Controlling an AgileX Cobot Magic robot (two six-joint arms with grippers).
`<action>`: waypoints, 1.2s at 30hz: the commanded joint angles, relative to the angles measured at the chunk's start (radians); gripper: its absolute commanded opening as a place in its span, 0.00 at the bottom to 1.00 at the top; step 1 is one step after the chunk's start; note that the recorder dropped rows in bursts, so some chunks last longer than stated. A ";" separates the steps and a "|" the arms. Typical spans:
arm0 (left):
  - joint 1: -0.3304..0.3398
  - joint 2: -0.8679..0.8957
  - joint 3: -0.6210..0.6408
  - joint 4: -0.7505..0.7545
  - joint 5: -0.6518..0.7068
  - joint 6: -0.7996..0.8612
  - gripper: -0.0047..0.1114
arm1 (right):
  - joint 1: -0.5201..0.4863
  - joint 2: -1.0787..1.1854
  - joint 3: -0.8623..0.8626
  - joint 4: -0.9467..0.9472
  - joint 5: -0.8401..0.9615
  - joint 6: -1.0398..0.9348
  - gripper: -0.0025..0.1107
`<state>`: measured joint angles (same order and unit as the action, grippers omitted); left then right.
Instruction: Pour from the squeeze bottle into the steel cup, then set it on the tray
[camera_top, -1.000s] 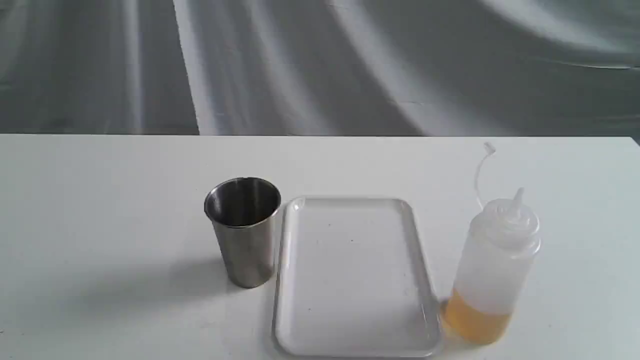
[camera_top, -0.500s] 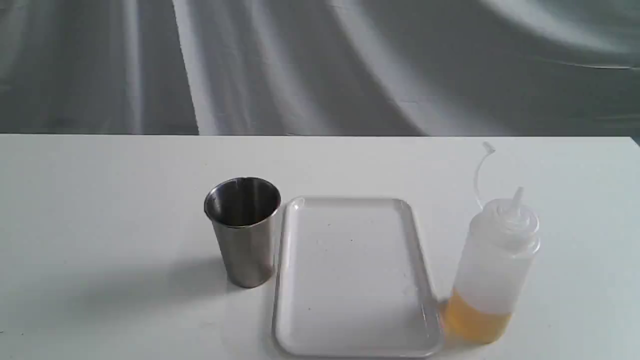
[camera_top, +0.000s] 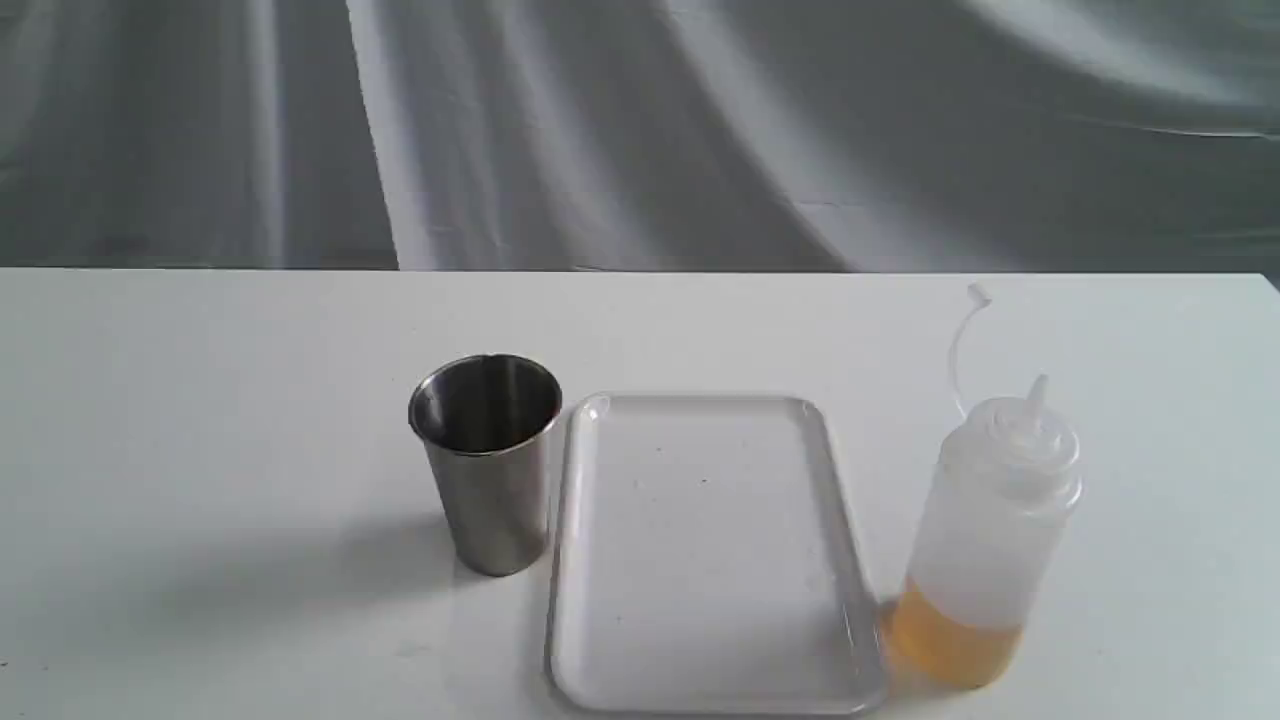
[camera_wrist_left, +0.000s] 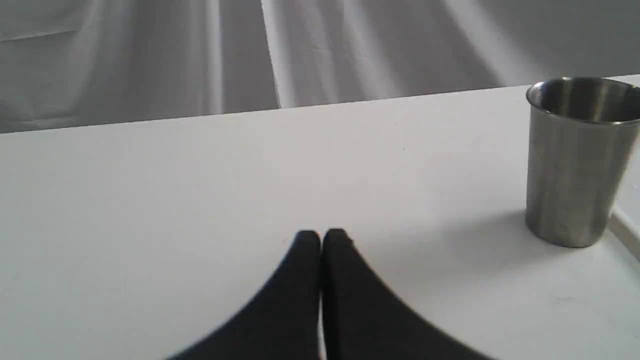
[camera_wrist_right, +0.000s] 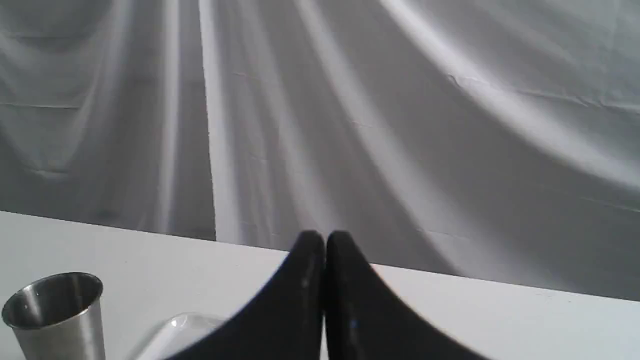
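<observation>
The squeeze bottle stands upright on the table to the right of the tray, with amber liquid at its bottom and its cap strap curling up behind. The steel cup stands upright just left of the white tray, which lies flat and bare. Neither gripper shows in the exterior view. In the left wrist view my left gripper is shut with nothing in it, low over the table, and the steel cup stands apart from it. My right gripper is shut and empty; the steel cup and a tray corner show there.
The white table carries only these three things. A grey draped cloth hangs behind its far edge. The table's right corner shows at the exterior view's edge.
</observation>
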<state>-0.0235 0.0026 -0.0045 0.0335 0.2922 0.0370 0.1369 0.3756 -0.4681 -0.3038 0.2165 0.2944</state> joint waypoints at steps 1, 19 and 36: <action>0.002 -0.003 0.004 -0.001 -0.008 -0.002 0.04 | -0.008 0.053 0.039 0.003 -0.080 -0.004 0.02; 0.002 -0.003 0.004 -0.001 -0.008 -0.005 0.04 | -0.008 0.475 0.227 0.133 -0.289 -0.167 0.02; 0.002 -0.003 0.004 -0.001 -0.008 0.000 0.04 | -0.008 0.636 0.240 0.133 -0.315 -0.182 0.02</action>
<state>-0.0235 0.0026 -0.0045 0.0335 0.2922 0.0370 0.1369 1.0081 -0.2290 -0.1777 -0.0843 0.1205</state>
